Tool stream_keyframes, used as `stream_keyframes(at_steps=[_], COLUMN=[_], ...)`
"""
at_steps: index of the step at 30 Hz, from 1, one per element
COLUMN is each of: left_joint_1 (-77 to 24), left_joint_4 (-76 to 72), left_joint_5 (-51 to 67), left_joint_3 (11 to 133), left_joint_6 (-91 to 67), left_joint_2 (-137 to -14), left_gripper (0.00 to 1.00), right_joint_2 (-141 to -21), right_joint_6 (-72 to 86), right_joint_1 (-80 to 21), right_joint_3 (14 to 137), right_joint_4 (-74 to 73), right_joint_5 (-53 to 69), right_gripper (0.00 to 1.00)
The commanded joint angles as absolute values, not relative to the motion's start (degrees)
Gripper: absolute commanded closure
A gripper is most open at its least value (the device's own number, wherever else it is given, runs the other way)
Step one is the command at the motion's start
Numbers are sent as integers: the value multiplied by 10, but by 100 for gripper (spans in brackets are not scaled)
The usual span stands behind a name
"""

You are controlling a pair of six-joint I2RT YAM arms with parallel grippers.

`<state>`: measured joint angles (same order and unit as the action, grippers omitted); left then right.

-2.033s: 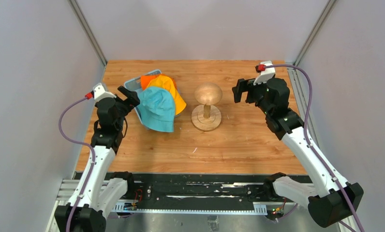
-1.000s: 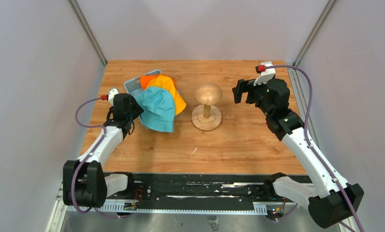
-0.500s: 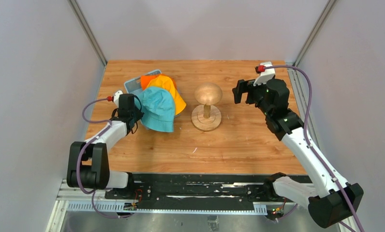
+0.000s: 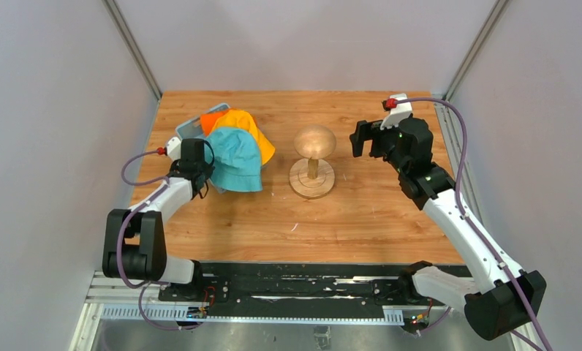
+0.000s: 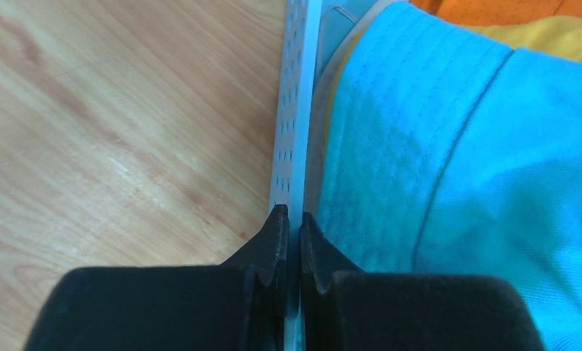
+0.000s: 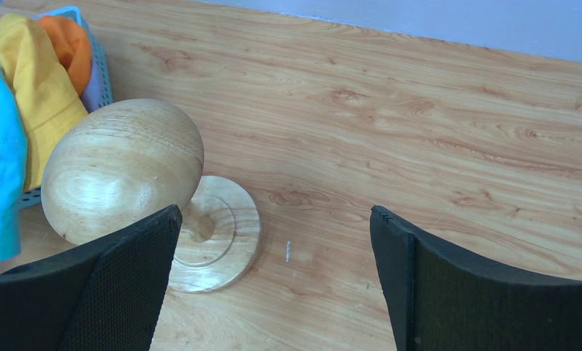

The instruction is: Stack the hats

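Note:
A teal hat (image 4: 235, 159) lies on top of a yellow hat (image 4: 250, 131) and an orange hat (image 4: 213, 119), all heaped in a light blue basket (image 4: 191, 129). My left gripper (image 4: 202, 175) sits at the basket's near left side. In the left wrist view this gripper (image 5: 289, 213) is shut on the basket's thin perforated wall (image 5: 288, 139), with the teal hat's brim (image 5: 390, 146) just to the right of the fingers. My right gripper (image 4: 361, 139) hangs open to the right of the wooden hat stand (image 4: 314, 142), holding nothing (image 6: 273, 212).
The wooden hat stand (image 6: 123, 168) stands bare on its round base at the table's middle. The right wrist view shows the yellow hat (image 6: 36, 80) and the orange hat (image 6: 69, 40) inside the basket (image 6: 101, 73). Grey walls close in the table at the left, back and right.
My left arm reached down to the basket and its jaws closed on the wall. The basket with its hats shifted a little to the left and back. The right arm barely moved.

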<state>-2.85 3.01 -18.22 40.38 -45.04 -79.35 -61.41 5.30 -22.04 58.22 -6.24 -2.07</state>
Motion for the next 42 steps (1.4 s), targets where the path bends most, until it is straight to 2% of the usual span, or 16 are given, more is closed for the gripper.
stream_keyframes(at_steps=[1,12,18,27,30,34,35,36,37,39,40,42], left_joint_1=[-24,-24,-24,-24,-24,-24,-24,-24,-25,-25,-25,-25], left_joint_4=[125,274,302,300,270,233,227,227,227,232,236,245], left_joint_5=[-324,-449,-502,-502,-473,-444,-439,-434,-430,-425,-424,-421], left_joint_3=[451,501,501,511,507,495,494,495,495,497,498,499], left_joint_6=[-542,-678,-722,-719,-683,-650,-644,-640,-635,-630,-630,-628], left_joint_2=[-813,-831,-823,-837,-837,-823,-819,-815,-811,-805,-802,-795], left_gripper=[100,100,100,99,89,83,78,59,46,25,19,17], right_joint_2=[-617,-618,-615,-608,-607,-608,-608,-609,-609,-610,-610,-610], right_joint_6=[48,48,47,45,47,47,47,47,48,48,49,51], right_joint_1=[-228,-228,-228,-228,-228,-228,-228,-228,-228,-228,-228,-228], right_joint_3=[587,584,580,575,575,576,576,576,576,577,576,576], right_joint_4=[-52,-51,-51,-53,-53,-54,-53,-53,-53,-54,-54,-54], right_joint_5=[-27,-27,-28,-30,-28,-27,-26,-25,-25,-23,-21,-20], right_gripper=[1,1,1,1,1,1,1,1,1,1,1,1])
